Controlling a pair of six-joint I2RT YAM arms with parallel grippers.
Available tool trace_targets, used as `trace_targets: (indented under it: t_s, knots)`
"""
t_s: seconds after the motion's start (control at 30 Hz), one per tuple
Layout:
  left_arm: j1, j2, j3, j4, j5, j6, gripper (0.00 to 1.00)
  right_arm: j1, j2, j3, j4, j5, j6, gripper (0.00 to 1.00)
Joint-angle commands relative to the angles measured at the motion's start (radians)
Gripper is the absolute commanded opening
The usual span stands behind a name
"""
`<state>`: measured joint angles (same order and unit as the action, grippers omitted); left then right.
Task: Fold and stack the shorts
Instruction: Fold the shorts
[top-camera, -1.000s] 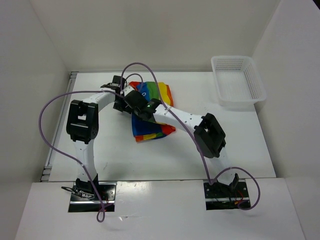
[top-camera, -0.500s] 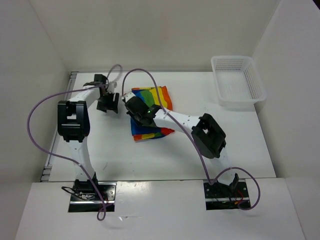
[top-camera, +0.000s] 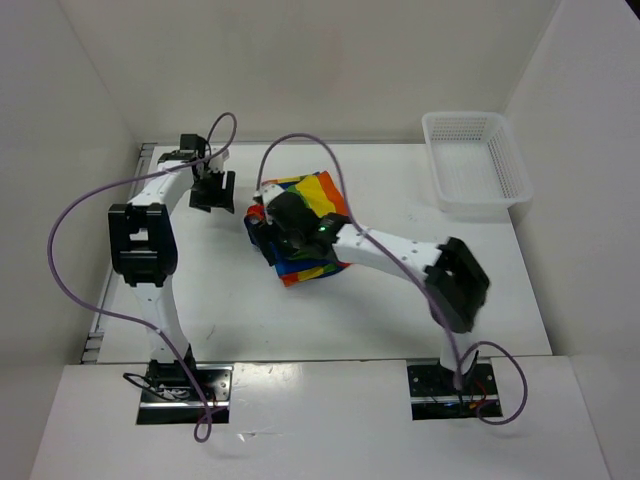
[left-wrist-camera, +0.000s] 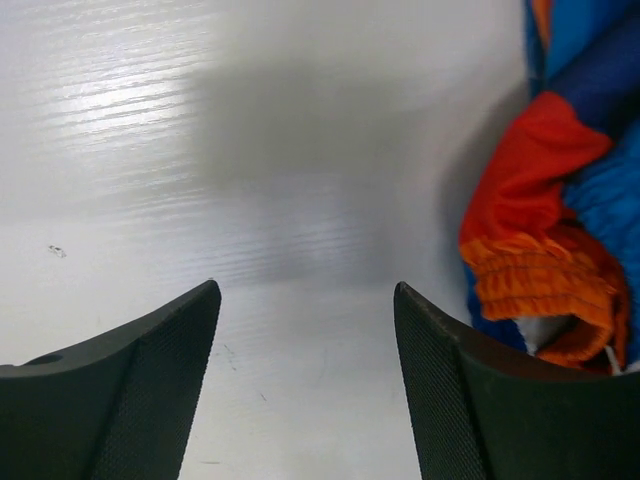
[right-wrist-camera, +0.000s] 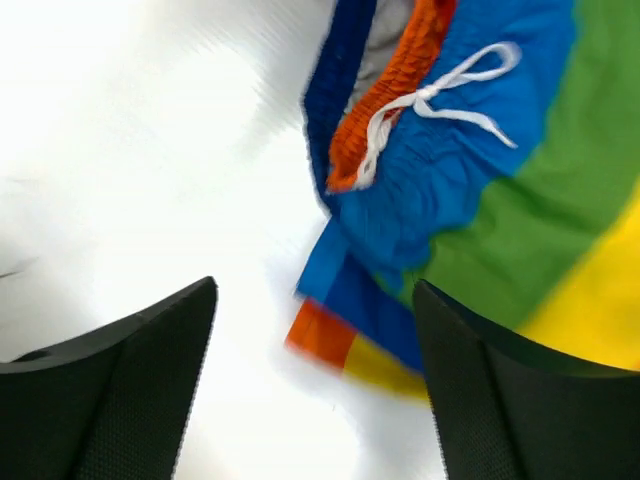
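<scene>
Currently shorts (top-camera: 322, 190) lie on the surface (top-camera: 400, 300) near the middle of its far edge, apparently folded; the right arm hides much. Left tool (left-wrist-camera: 306, 288) spread, empty, just beside them. Right tool (right-wrist-camera: 315, 290) spread over their edge, pinching nothing.

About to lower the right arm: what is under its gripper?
The open right gripper hangs over bare table and the edge of the folded shorts, white drawstring showing. Anything beneath the shorts is covered.
</scene>
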<state>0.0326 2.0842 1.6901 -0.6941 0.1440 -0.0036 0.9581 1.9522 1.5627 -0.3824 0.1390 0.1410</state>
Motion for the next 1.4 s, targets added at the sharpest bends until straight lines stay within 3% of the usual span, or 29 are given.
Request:
trace_targets:
  t_s: [0.0, 0.07, 0.2, 0.3, 0.43, 0.67, 0.83, 1.07, 1.23, 1.37]
  knots:
    - [-0.052, -0.101, 0.052, -0.06, 0.078, 0.004, 0.78, -0.03, -0.309, -0.12, 0.209, -0.036, 0.086, 0.82]
    - [-0.091, -0.139, 0.052, -0.071, 0.124, 0.004, 0.8, -0.085, -0.376, -0.226, 0.241, -0.004, 0.153, 0.73]
    - [-0.193, -0.158, 0.052, -0.071, 0.163, 0.004, 0.83, -0.203, -0.421, -0.338, 0.249, 0.036, 0.239, 0.34]
    - [-0.266, -0.144, 0.052, -0.058, 0.163, 0.004, 0.83, -0.266, -0.372, -0.371, 0.24, 0.036, 0.282, 0.16]
    - [-0.316, -0.106, 0.042, -0.016, 0.085, 0.004, 0.83, -0.266, -0.229, -0.382, 0.24, 0.085, 0.311, 0.0]
    - [-0.316, -0.021, -0.03, 0.068, -0.133, 0.004, 0.73, -0.275, -0.119, -0.418, 0.157, 0.047, 0.46, 0.0]
    - [-0.316, 0.011, -0.07, 0.104, -0.228, 0.004, 0.61, -0.275, -0.206, -0.575, 0.214, -0.007, 0.549, 0.0]
    - [-0.298, 0.025, -0.026, 0.157, -0.281, 0.004, 0.55, -0.275, -0.271, -0.616, 0.165, -0.03, 0.56, 0.0]
    - [-0.275, 0.037, 0.08, 0.119, -0.233, 0.004, 0.6, -0.275, -0.363, -0.627, 0.129, -0.019, 0.519, 0.0]
    - [-0.287, -0.081, 0.033, 0.119, -0.144, 0.004, 0.73, -0.288, -0.417, -0.538, 0.094, -0.01, 0.474, 0.12]
